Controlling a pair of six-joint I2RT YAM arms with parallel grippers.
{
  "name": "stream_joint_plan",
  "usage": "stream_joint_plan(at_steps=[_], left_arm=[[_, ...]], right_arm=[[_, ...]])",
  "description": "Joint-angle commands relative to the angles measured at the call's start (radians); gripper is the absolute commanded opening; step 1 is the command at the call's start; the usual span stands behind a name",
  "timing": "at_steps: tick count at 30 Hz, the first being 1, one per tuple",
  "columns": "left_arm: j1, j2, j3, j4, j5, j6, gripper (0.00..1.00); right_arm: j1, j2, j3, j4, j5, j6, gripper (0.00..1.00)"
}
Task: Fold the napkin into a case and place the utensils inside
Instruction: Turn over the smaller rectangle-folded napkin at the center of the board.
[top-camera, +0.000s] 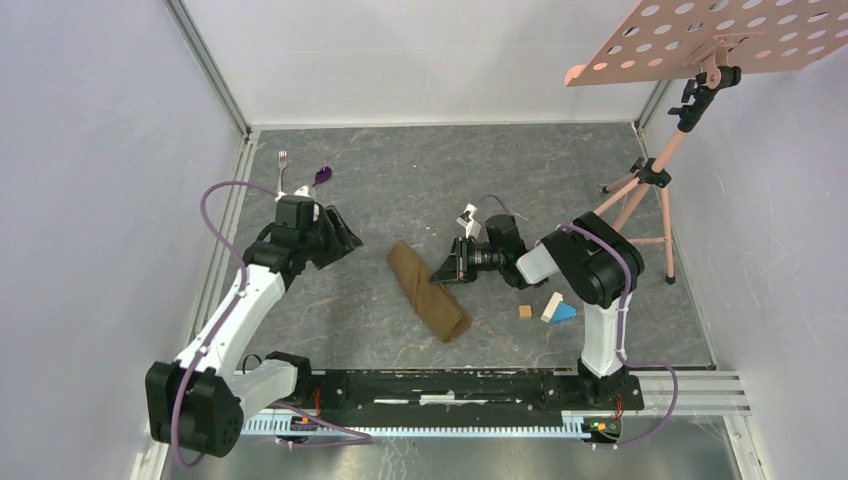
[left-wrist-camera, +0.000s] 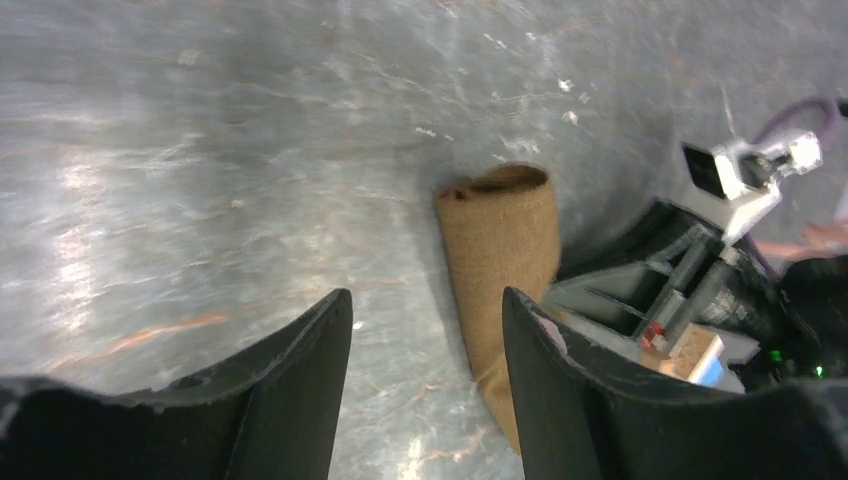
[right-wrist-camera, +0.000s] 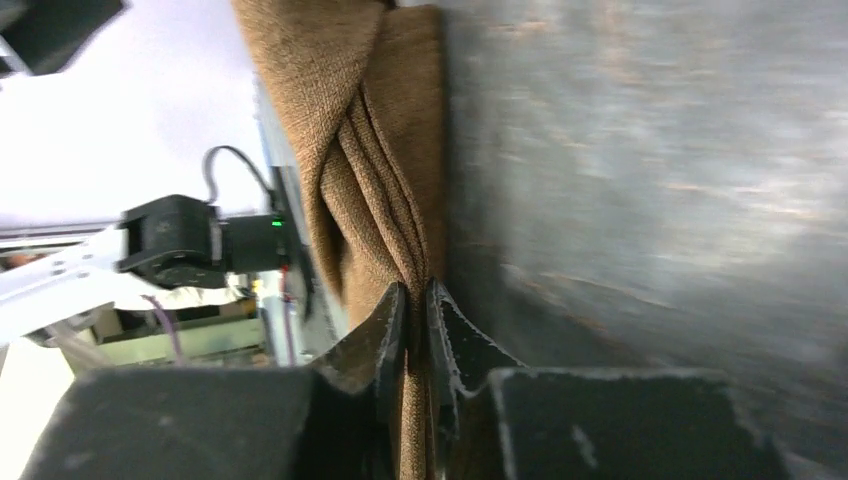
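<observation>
The napkin (top-camera: 428, 290) lies mid-table, folded into a long narrow brown case running diagonally. My right gripper (top-camera: 440, 272) is at its right edge, and in the right wrist view its jaws (right-wrist-camera: 412, 288) are pinched on a fold of the cloth (right-wrist-camera: 370, 130). My left gripper (top-camera: 345, 240) hovers open to the left of the napkin with nothing between its fingers (left-wrist-camera: 425, 300); the cloth's open end (left-wrist-camera: 505, 240) shows just beyond its right finger. The silver fork (top-camera: 283, 165) and the purple spoon (top-camera: 321, 176) lie at the far left of the table, behind the left arm.
A small wooden cube (top-camera: 525, 311), a wooden block (top-camera: 552, 305) and a blue block (top-camera: 565, 313) lie in front of the right arm. A pink tripod stand (top-camera: 650, 180) with a perforated board (top-camera: 720, 40) stands at the far right. White walls enclose the table.
</observation>
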Motion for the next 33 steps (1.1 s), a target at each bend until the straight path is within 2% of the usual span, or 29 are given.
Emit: stream_joint_plan(at_steps=[1,2,3,7,11,15,19,23,24,28,33], left_arm=[[-0.031,0.095,0.019,0.179,0.287,0.035,0.63],[-0.043,0.122,0.015,0.217,0.317,0.018,0.63],[-0.055,0.155,0.009,0.255,0.358,-0.003,0.62],[-0.113,0.28,-0.025,0.513,0.48,-0.157,0.56],[-0.177,0.422,0.056,0.57,0.479,-0.174,0.49],[-0.182,0.531,0.105,0.597,0.439,-0.191,0.37],[-0.176,0.615,0.145,0.559,0.366,-0.155,0.35],[-0.167,0.701,0.166,0.559,0.296,-0.118,0.33],[-0.165,0.724,0.177,0.534,0.284,-0.099,0.33],[-0.165,0.821,0.235,0.501,0.254,-0.042,0.32],[-0.166,0.817,0.28,0.421,0.25,0.031,0.34]], right_arm=[[-0.047,-0.037,0.159,-0.556,0.052,-0.471,0.21],[-0.05,-0.051,0.206,-0.708,0.124,-0.591,0.27],[-0.047,-0.083,0.235,-0.785,0.202,-0.671,0.35],[-0.022,-0.246,0.261,-0.965,0.394,-0.79,0.53],[0.079,-0.369,0.262,-1.095,0.57,-0.841,0.59],[0.207,-0.474,0.235,-1.152,0.693,-0.825,0.59],[0.276,-0.548,0.194,-1.133,0.689,-0.786,0.54],[0.277,-0.548,0.082,-1.031,0.659,-0.776,0.41],[0.275,-0.539,0.047,-1.005,0.684,-0.78,0.38],[0.25,-0.497,-0.019,-0.98,0.941,-0.805,0.29],[0.246,-0.497,0.036,-1.032,1.076,-0.854,0.29]])
